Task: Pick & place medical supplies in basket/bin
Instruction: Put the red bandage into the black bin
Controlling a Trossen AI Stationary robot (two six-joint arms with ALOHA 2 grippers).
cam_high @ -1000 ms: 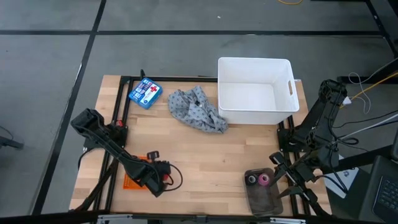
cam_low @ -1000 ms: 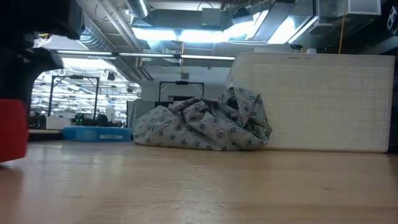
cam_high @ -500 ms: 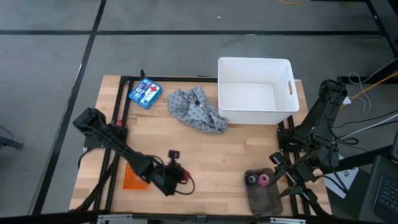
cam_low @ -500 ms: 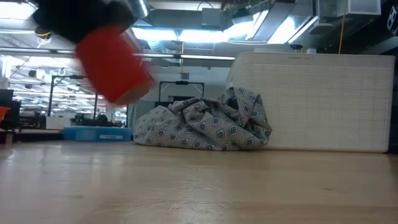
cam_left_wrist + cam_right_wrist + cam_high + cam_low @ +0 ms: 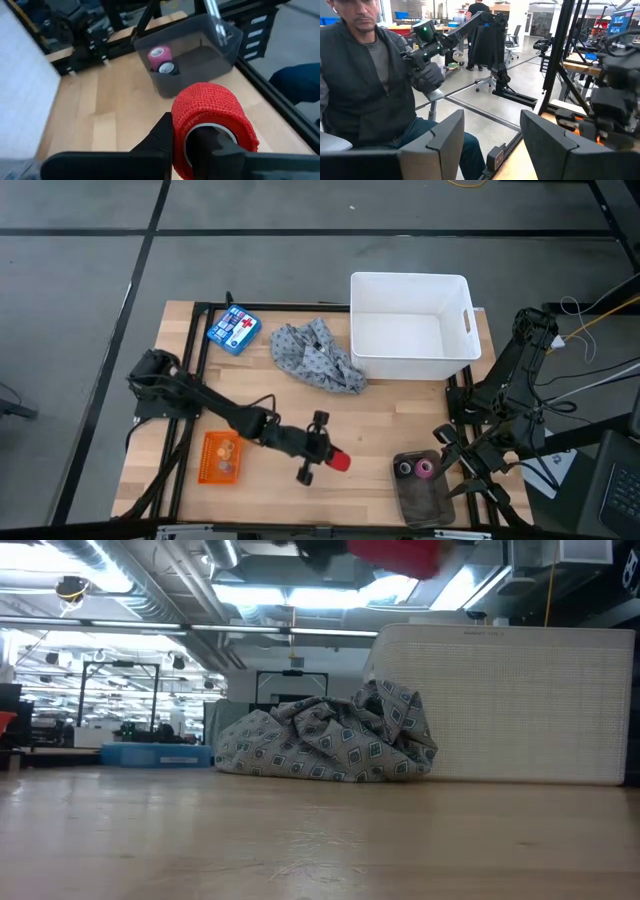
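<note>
High view, left tool: the left tool (image 5: pixel 322 448) reached out over the middle of the wooden surface (image 5: pixel 400 420), pinching the red tape roll (image 5: pixel 339 461) clear of the wood.
High view, orange basket: the small orange basket (image 5: pixel 221 457) lay near the front left corner, with a few tiny yellowish pieces (image 5: pixel 226 448) in it.
High view, grey tray: a dark grey tray (image 5: pixel 424 488) sat at the front right, with the pink tape roll (image 5: pixel 425 469) and the black tape roll (image 5: pixel 405 469) side by side inside it.
High view, cloth and bin: the grey patterned cloth (image 5: pixel 318 356) lay bunched against the left wall of the white bin (image 5: pixel 409 326) at the back.
High view, blue box: a blue box with a red cross (image 5: pixel 233 329) stood near the back left corner.
High view, right arm: it waited folded at the right edge, beside the grey tray.
Low view: the red roll showed at the top edge, above the cloth (image 5: pixel 330 740) and the bin (image 5: pixel 505 705).
Left wrist view: the red roll (image 5: pixel 212 125) sat clamped between the fingers (image 5: pixel 161 137), with the pink roll (image 5: pixel 159 54) and black roll (image 5: pixel 167 68) in the grey tray (image 5: pixel 200 55) beyond.
Right wrist view: the right tool (image 5: pixel 490 140) had its fingers spread apart, holding nothing; a seated person (image 5: pixel 367 80) in a dark jacket was beyond it.
</note>
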